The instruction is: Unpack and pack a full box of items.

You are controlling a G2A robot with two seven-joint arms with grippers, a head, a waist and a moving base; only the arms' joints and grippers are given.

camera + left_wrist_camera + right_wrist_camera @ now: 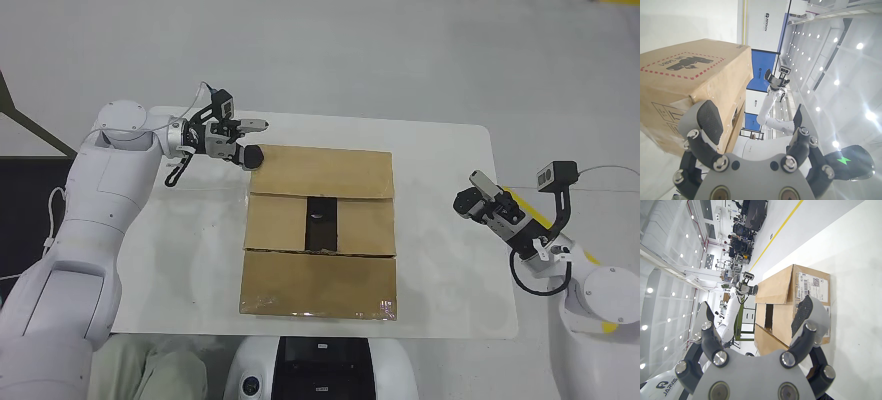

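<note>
A brown cardboard box (318, 232) sits in the middle of the white table (450, 150). Its top flaps are mostly folded down, and a dark narrow gap (322, 220) between two of them shows the inside. My left gripper (253, 140) hangs open at the box's far left corner, one pad close to the cardboard edge. In the left wrist view the box (687, 81) stands just beside my left gripper (755, 123). My right gripper (471, 193) is open over the table to the right of the box, clear of it. In the right wrist view the box (776, 291) lies beyond my right gripper (756, 315).
Bare table surface lies on the left, right and far sides of the box. The near flap (318, 285) reaches close to the table's front edge. A labelled side of the box (814, 285) faces the right arm.
</note>
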